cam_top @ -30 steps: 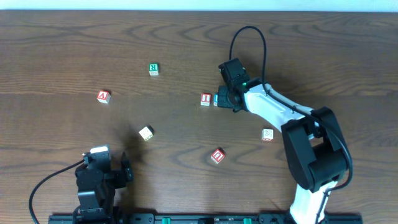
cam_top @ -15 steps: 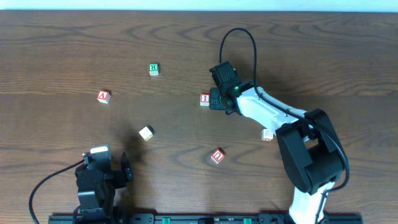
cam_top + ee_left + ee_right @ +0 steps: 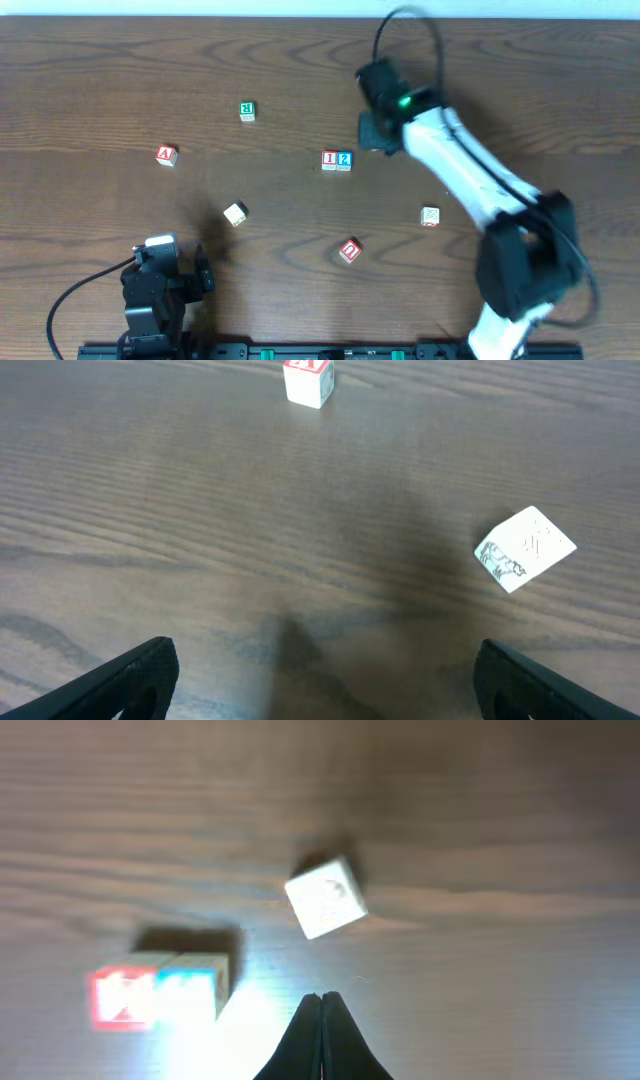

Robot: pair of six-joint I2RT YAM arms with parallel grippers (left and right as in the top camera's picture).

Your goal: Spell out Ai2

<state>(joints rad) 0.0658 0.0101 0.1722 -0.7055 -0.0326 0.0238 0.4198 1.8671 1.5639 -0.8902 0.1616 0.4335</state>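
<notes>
The red "I" cube (image 3: 330, 160) and the blue "2" cube (image 3: 345, 160) stand side by side, touching, at the table's middle. They show blurred at the lower left of the right wrist view, "I" (image 3: 125, 996) and "2" (image 3: 190, 990). The red "A" cube (image 3: 167, 155) sits apart at the left and shows at the top of the left wrist view (image 3: 308, 380). My right gripper (image 3: 372, 132) (image 3: 322, 1020) is shut and empty, up and to the right of the pair. My left gripper (image 3: 165, 262) (image 3: 325, 690) is open and empty at the front left.
A green "R" cube (image 3: 247, 111) lies at the back. A pale cube (image 3: 235, 213) (image 3: 525, 548) lies tilted ahead and right of my left gripper. A red cube with a curved letter (image 3: 349, 250) and another pale cube (image 3: 430, 216) lie front right. One pale cube (image 3: 325, 897) shows ahead of my right fingers.
My right gripper slid the "2" cube left until it touches the "I" cube, then drew back up and to the right. The left arm has not moved.
</notes>
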